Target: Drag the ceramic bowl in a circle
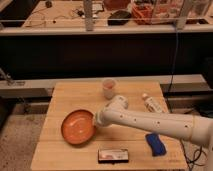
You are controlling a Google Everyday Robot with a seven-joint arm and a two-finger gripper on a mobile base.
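One gripper (98, 120) sits at the right rim of the ceramic bowl (76, 126); you cannot tell its grip. Little counter (70, 95) lies left of it, more behind.

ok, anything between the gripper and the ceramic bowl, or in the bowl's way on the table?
Nothing visible. The gripper is right at the rim of the ceramic bowl. Nearest things are a flat packet in front and the pink cup behind; a wide circle might reach them.
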